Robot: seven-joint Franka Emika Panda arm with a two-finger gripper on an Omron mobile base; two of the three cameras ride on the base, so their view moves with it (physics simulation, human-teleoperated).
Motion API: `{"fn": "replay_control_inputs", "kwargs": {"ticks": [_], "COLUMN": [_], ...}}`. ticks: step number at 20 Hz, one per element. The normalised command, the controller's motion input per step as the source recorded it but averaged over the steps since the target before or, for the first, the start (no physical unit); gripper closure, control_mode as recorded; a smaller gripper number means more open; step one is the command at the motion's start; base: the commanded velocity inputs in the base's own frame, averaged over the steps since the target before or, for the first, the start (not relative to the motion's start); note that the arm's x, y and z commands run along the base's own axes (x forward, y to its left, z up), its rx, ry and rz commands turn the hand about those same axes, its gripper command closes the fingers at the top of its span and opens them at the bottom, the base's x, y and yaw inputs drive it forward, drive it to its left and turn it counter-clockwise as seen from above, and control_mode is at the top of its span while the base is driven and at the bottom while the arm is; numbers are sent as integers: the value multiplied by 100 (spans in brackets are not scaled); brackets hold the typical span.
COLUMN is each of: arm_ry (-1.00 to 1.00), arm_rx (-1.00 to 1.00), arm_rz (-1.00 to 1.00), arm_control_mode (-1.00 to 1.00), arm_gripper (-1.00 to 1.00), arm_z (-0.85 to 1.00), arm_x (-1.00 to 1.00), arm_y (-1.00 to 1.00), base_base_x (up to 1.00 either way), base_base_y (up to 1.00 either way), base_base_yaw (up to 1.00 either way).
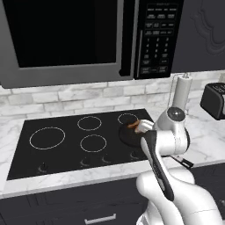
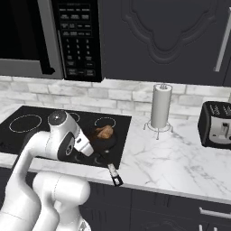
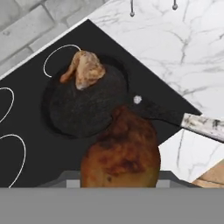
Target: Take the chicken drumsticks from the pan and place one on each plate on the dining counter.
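One drumstick (image 3: 120,153) clamped in our pincer, other (image 3: 85,68) in pan (image 3: 83,109); glazed skin looks slippery, we'd grip meaty middle.

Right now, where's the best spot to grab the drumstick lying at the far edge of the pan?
Probably its thick meaty middle, from straight above: the drumstick lies flat on the shallow pan, thin end tapering off sideways, so jaws across its width should seat best.

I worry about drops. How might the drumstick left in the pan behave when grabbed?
The drumstick looks glazed, so probably slippery. Its rounded, tapered shape may roll or twist between fingers. It lies near the pan rim, so a nudge could push it out.
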Motion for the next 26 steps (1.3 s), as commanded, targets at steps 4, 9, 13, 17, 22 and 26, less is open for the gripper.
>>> {"fn": "replay_control_inputs", "kwargs": {"ticks": [4, 9, 13, 17, 22, 26], "arm_ry": [7, 1, 9, 10, 2, 0], "arm_rx": [-8, -17, -26, -19, -1, 0], "arm_rz": [28, 30, 21, 18, 0, 0], "arm_control_mode": [-100, -100, -100, -100, -100, 100], "arm_gripper": [100, 100, 100, 100, 100, 100], "arm_z": [34, 33, 34, 27, 3, 0], "arm_x": [-14, -13, -2, 0, 0, 0], "arm_y": [8, 12, 18, 9, 0, 0], "base_base_x": [0, 0, 0, 0, 0, -10], "base_base_y": [0, 0, 0, 0, 0, -1], "base_base_yaw": [0, 0, 0, 0, 0, 0]}}
